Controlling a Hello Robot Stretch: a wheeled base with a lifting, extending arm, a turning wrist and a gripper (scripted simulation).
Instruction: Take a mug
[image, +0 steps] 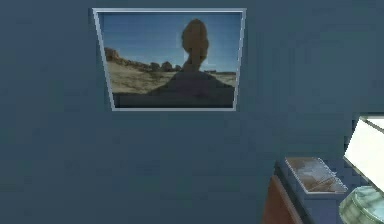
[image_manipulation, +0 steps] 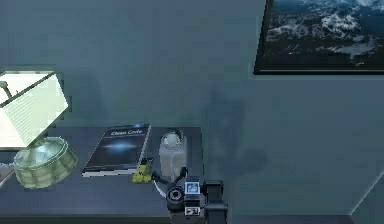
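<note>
A pale, whitish cylinder-shaped thing (image_manipulation: 173, 152) stands on the dark tabletop (image_manipulation: 90, 190) near its right end; I cannot tell from its shape that it is a mug. Just below it is my gripper (image_manipulation: 160, 183), its dark body left of two white marked squares (image_manipulation: 191, 196). A small yellow thing (image_manipulation: 143, 175) lies by the fingers. I cannot tell whether the gripper holds anything, or whether it touches the pale thing.
A dark-covered book (image_manipulation: 117, 148) lies left of the pale thing, with a glass-based lamp (image_manipulation: 40, 160) further left. The lamp (image: 366, 170) also appears at the forward view's right. Framed pictures (image: 171, 60) (image_manipulation: 322, 36) hang on blue walls.
</note>
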